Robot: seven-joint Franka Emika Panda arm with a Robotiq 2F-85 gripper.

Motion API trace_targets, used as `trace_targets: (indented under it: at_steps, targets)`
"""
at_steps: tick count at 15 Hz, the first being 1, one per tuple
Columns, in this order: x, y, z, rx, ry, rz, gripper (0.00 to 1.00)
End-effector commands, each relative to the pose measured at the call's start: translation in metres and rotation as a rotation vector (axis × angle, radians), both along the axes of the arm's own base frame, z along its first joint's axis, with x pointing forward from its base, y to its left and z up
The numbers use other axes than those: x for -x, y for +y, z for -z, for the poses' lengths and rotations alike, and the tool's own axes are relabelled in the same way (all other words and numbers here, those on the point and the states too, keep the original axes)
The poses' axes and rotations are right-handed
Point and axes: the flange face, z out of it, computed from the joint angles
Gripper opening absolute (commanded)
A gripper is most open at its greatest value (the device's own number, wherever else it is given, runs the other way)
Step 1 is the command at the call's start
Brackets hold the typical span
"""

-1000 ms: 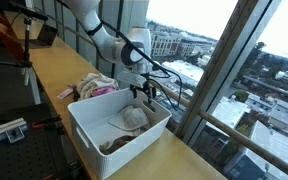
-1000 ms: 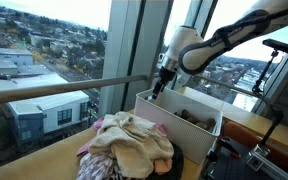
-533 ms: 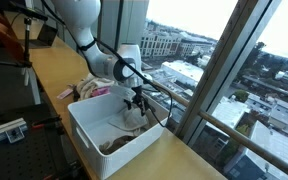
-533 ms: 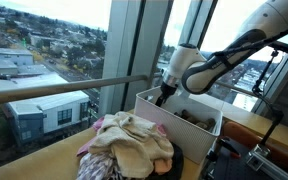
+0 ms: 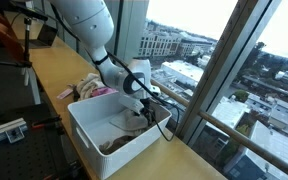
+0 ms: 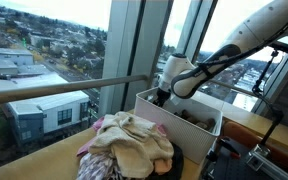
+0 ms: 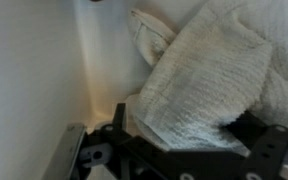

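Cream waffle-knit towel (image 7: 209,85), crumpled, lying inside white bin (image 5: 84,130)

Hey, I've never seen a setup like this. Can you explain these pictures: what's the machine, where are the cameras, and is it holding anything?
The white machine is a robot arm with a two-fingered tool at its end. Two pictures come from cameras standing away from the robot, near a big window. The third comes from a camera on the wrist, looking past the tool. On the wooden counter stand a white bin and, beside it, a pile of clothes. The tool reaches down inside the bin, jaws open, right at a pale towel. It seems to grip nothing.
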Motion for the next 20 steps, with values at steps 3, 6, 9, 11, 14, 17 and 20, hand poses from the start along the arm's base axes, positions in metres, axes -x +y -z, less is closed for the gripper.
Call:
trace_targets:
  at_steps: [3,6,9,11,14,17,20]
  targets:
    - [-0.034,-0.001,0.046,-0.045,0.108,0.045,1.0]
    - [-0.042,-0.001,0.052,-0.045,0.154,0.06,0.74]
    - [-0.044,-0.007,0.027,-0.035,0.183,0.071,0.52]
    - [-0.038,-0.011,0.006,-0.027,0.193,0.073,0.36]
    - [-0.027,-0.011,-0.036,-0.016,0.184,0.072,0.14]
    - [-0.019,-0.001,-0.096,-0.003,0.126,0.062,0.0]
    - [-0.016,0.012,-0.164,0.008,0.039,0.034,0.03]
